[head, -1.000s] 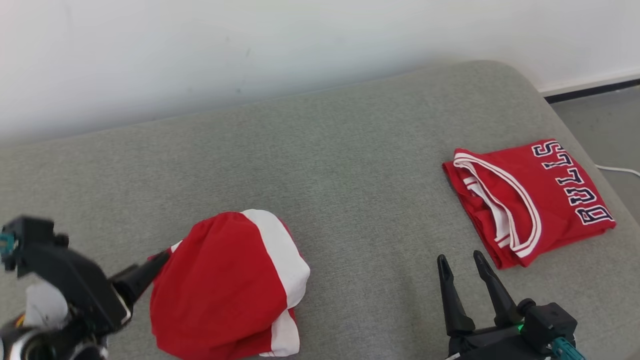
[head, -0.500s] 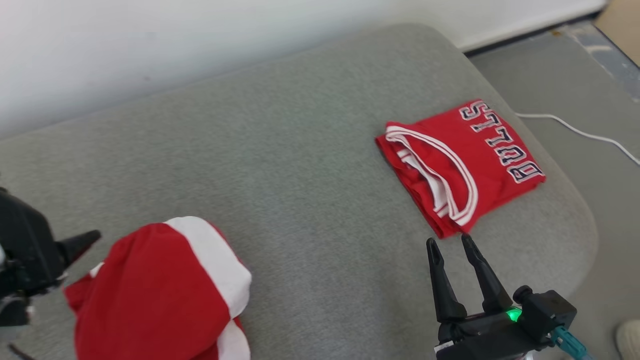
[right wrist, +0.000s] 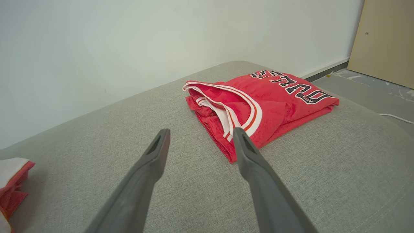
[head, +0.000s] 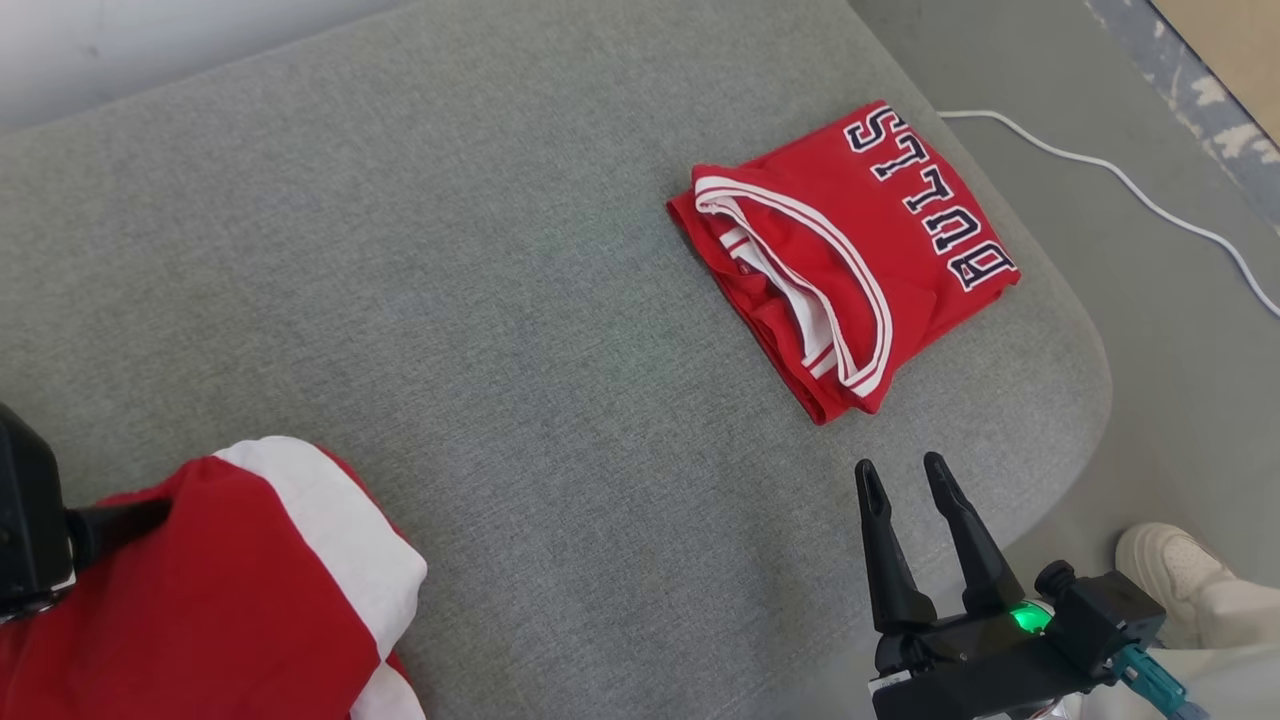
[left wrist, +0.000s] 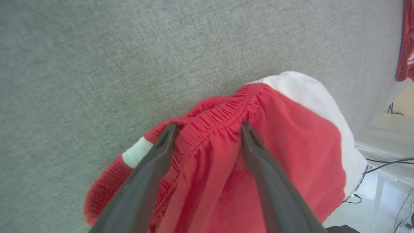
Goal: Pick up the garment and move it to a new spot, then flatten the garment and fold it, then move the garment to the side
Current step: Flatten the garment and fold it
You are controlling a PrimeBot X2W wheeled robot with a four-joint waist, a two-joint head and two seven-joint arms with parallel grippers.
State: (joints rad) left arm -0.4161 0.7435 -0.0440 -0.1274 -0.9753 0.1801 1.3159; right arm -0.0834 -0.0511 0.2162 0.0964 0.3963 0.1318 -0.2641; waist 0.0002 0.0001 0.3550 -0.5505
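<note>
red jersey (head: 905, 235) — wht trim, red/wht shorts (head: 200, 600), grey sofa (head: 450, 250)

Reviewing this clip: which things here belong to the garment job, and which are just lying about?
Job: red-and-white shorts; left gripper, open astride their waistband; grey cushion.
Lying about: folded Bulls jersey, likely; right gripper, open, idle; white cable; person's shoe.

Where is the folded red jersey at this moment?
In the head view, the folded jersey lies at the right end of the grey cushion, just ahead of the right gripper.
</note>
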